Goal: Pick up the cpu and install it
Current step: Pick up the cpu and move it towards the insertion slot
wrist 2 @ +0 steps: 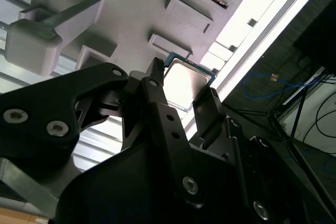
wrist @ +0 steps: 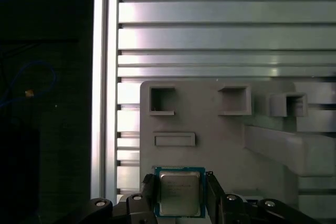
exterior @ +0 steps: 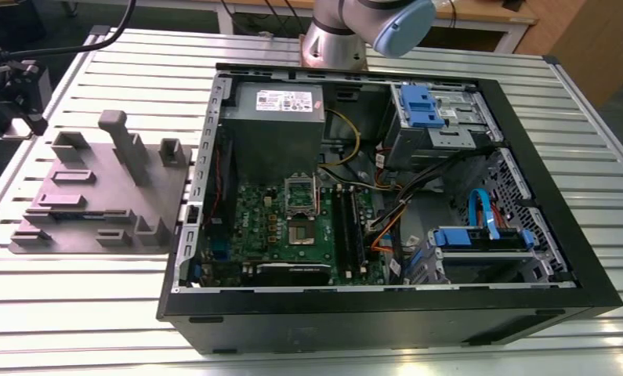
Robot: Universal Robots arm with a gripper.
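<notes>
Exterior view: open computer case (exterior: 395, 301) on slatted tabletop (exterior: 583, 117), grey fixture plate (exterior: 102, 196) beside it. Second wrist view: fingers (wrist 2: 157, 98) clamp the cpu (wrist 2: 184, 83) by opposite edges. First wrist view: cpu over the plate's edge; the thin grip may slip or tilt it.

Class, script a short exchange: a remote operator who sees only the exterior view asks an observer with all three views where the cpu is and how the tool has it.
Operator: My view shows the computer case and the grey fixture plate. What am I missing?
Observer: In both wrist views the cpu sits between the tool's fingers, gripped on two opposite edges.
Operator: Resting on the plate?
Observer: Apparently lifted: in the second wrist view one corner reaches past the plate's edge, over the table's slats.
</notes>
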